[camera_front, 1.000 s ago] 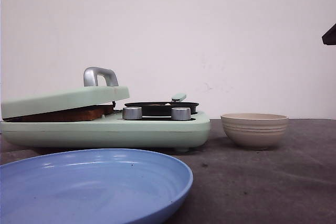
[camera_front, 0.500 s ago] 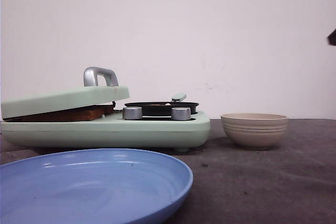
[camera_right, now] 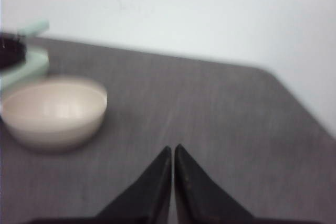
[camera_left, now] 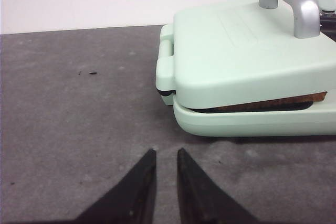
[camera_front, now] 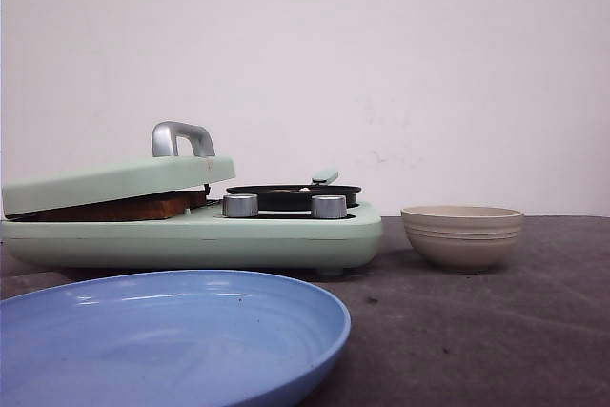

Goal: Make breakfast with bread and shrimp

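Observation:
Bread (camera_front: 124,207) shows only as a brown crust edge pinched under the tilted lid (camera_front: 114,181) of the mint-green breakfast maker (camera_front: 238,235); the same bread (camera_left: 273,103) edge peeks from under the lid (camera_left: 236,56) in the left wrist view. No shrimp shows in any view. My left gripper (camera_left: 166,153) hovers over bare table just short of the maker's hinge corner, its fingers a narrow gap apart and holding nothing. My right gripper (camera_right: 172,148) is shut and empty above the table, to the right of a beige bowl (camera_right: 52,111). Neither gripper appears in the front view.
A blue plate (camera_front: 162,335) lies at the front left. The beige bowl (camera_front: 462,234) stands right of the maker. A black frying pan (camera_front: 291,194) with a mint handle sits on the maker's right half, behind two silver knobs (camera_front: 240,205). A metal handle (camera_front: 181,138) tops the lid.
A dark part of the right arm at the front view's upper right edge has slid out of the picture. Maker, bowl and plate have not moved.

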Motion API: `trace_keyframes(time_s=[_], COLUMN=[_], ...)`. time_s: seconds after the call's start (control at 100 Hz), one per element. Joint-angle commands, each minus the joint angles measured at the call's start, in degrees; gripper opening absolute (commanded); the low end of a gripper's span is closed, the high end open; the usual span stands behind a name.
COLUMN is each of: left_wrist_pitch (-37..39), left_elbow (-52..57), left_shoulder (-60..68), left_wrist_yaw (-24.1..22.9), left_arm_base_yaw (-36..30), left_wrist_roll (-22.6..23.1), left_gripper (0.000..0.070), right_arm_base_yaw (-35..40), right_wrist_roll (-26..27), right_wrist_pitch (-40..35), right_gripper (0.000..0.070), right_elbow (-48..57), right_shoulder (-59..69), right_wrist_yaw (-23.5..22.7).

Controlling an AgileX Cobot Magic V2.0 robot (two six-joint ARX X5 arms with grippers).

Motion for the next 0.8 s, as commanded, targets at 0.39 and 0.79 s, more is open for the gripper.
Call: trace_keyframes(time_s=[0.39,0.79], left_wrist_pitch=[-0.2,-0.2], left_elbow=[-1.0,-1.0], left_shoulder=[0.0,0.0], left_wrist_yaw=[0.0,0.0], left_arm_base_yaw=[0.1,0.1], left_wrist_roll=[-0.3,-0.3], left_gripper=[0.0,0.0], right_arm_base_yaw=[-0.9,-0.9], right_wrist_roll=[0.3,0.3], right_wrist_pitch=[1.0,1.1], right_gripper=[0.0006,0.0006], right_elbow=[-0.1,-0.1], right_shoulder=[0.0,0.0], right_wrist_yaw=[-1.9,-1.9])
